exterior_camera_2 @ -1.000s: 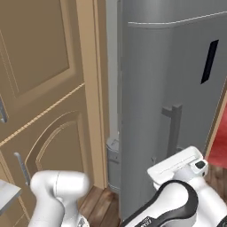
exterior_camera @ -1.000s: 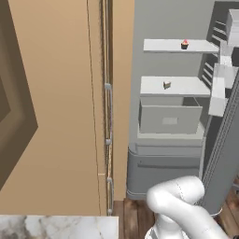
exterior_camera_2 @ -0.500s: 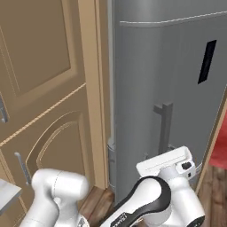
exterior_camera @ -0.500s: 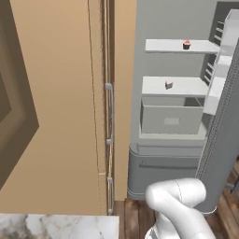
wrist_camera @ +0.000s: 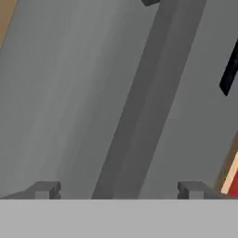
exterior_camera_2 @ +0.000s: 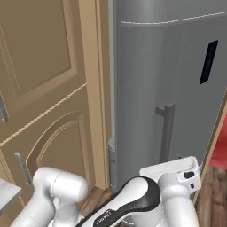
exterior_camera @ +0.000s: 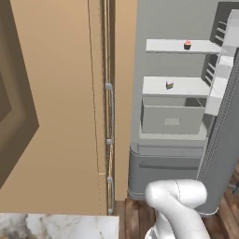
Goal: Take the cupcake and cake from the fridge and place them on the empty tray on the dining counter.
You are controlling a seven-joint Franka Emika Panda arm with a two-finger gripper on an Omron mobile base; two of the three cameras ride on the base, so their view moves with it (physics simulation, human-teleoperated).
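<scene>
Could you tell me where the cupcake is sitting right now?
In the left base view, the cupcake stands on the upper white shelf inside the open fridge, toward the shelf's right end, one shelf above the cake.

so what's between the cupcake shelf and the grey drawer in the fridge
In the left base view, one white shelf sits between them, carrying the cake. The cupcake is on the shelf above; the drawer is directly below.

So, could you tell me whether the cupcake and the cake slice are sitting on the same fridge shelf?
No: in the left base view the cupcake sits on the upper shelf and the cake on the shelf below it.
</scene>
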